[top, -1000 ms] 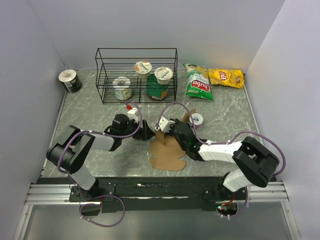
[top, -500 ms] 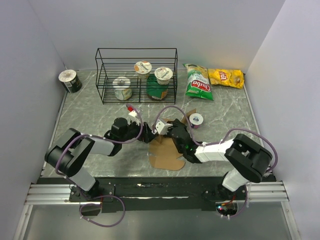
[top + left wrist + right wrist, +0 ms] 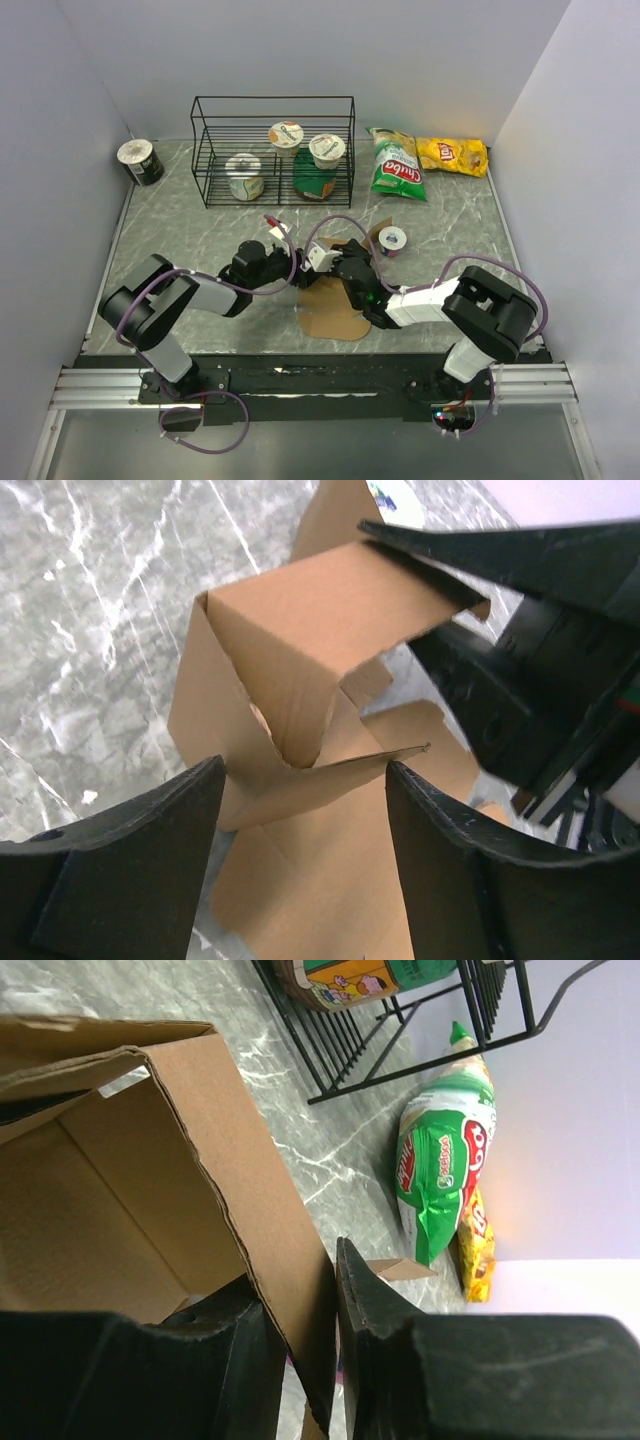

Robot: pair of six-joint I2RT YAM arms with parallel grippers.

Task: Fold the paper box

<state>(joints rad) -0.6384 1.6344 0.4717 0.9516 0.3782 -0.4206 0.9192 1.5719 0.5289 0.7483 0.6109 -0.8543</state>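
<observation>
The paper box (image 3: 330,310) is a brown cardboard sheet lying on the marble table, partly raised into walls at its far end. In the left wrist view its upright walls (image 3: 300,640) form a corner, and a loose flap (image 3: 330,775) stretches across between my left fingers. My left gripper (image 3: 305,780) (image 3: 292,268) is open around that flap, at the box's left side. My right gripper (image 3: 298,1280) (image 3: 343,270) is shut on a standing wall of the box (image 3: 230,1150), one finger inside it and one outside.
A black wire rack (image 3: 272,150) with several yogurt cups stands at the back. A green chip bag (image 3: 396,165) and a yellow one (image 3: 452,155) lie at the back right. A small cup (image 3: 393,238) sits just right of the box, and a dark tub is in the far left corner.
My left gripper has moved right up to the box and its jaws have narrowed around the flap. The right gripper has stayed in place with the wall it holds.
</observation>
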